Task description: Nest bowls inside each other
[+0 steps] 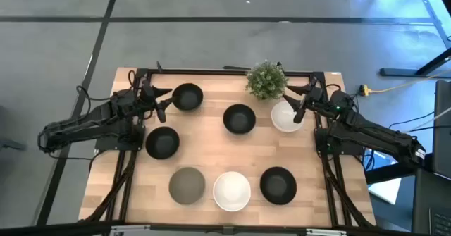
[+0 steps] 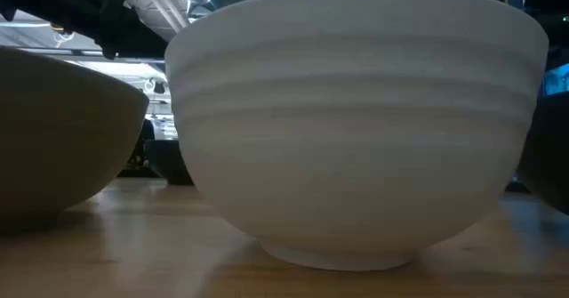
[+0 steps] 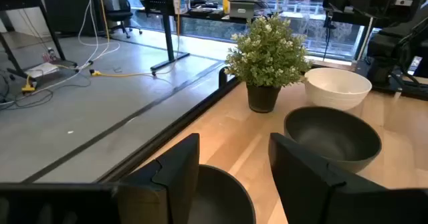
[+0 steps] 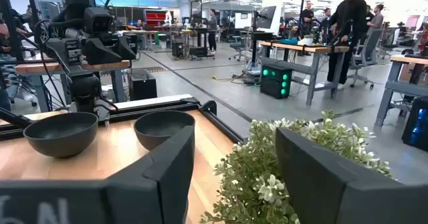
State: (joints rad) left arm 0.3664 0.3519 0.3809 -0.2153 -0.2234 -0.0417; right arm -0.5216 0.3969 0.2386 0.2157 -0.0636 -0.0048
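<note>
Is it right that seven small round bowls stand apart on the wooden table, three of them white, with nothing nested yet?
Not quite: only two bowls are white, one small round white bowl beside the small green potted plant and another in the near row. The high view shows this. The rest holds: seven bowls apart on the wooden table, none nested yet.

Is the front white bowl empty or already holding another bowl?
Empty. From above, the front white bowl shows only its plain white inside, upright between the grey-olive bowl and a black bowl; nothing nested in it.
</note>
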